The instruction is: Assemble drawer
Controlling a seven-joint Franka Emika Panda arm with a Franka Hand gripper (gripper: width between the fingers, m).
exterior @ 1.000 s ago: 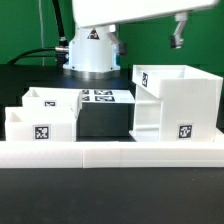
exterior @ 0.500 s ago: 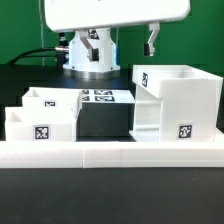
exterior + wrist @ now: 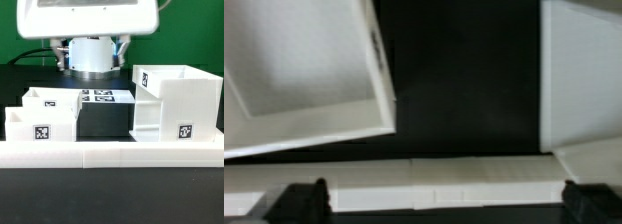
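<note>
Hovered with gripper [image 3: 441, 198] spread wide and empty, judged likely to clip small box [image 3: 304, 90] or housing [image 3: 589, 70] on either side below if lowered off-centre.

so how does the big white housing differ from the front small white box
The big white plastic boxy housing stands clearly taller than the front small white plastic open-topped box. The housing sits at the exterior view's right, the small box at its left. Both are white with black-and-white square tags.
</note>
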